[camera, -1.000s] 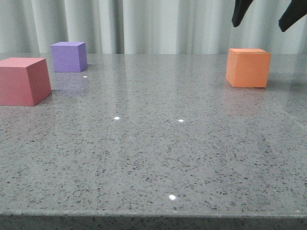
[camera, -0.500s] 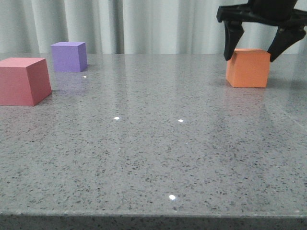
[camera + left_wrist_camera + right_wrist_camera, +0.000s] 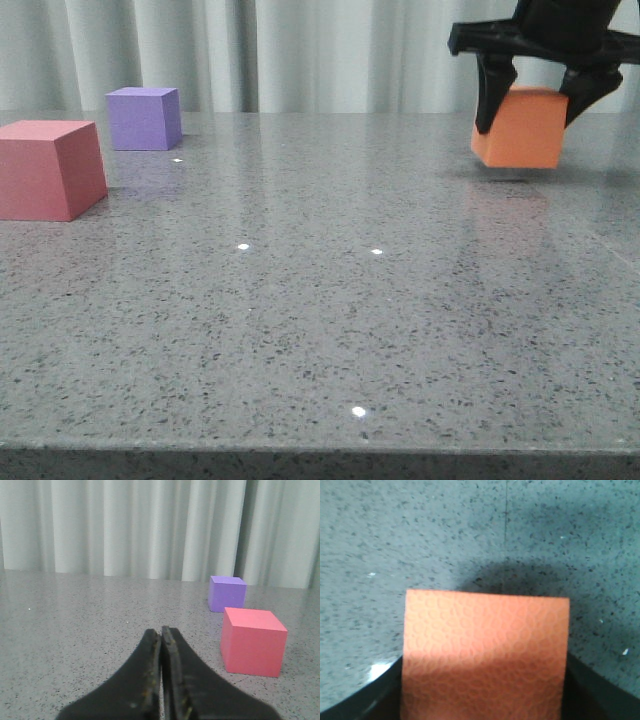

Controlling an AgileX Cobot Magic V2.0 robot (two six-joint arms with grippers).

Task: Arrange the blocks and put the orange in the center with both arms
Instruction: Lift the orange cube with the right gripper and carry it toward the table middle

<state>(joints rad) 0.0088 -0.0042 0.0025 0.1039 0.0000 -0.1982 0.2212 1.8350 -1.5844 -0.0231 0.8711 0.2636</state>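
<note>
The orange cube (image 3: 520,130) is at the far right of the grey table, lifted slightly off the surface, with its shadow below it. My right gripper (image 3: 532,100) is shut on it, one black finger on each side. In the right wrist view the orange cube (image 3: 485,655) fills the space between the fingers. The pinkish-red cube (image 3: 48,168) sits at the left edge, and the purple cube (image 3: 144,118) stands behind it. My left gripper (image 3: 161,636) is shut and empty, low over the table, with the pinkish-red cube (image 3: 252,641) and the purple cube (image 3: 227,593) ahead of it to one side.
The speckled grey stone table (image 3: 320,300) ends in a front edge near the bottom of the front view. A pale pleated curtain (image 3: 300,50) hangs behind the table.
My right gripper came down from above, closed on the orange cube and has lifted it slightly off the table. The other cubes have not moved.
</note>
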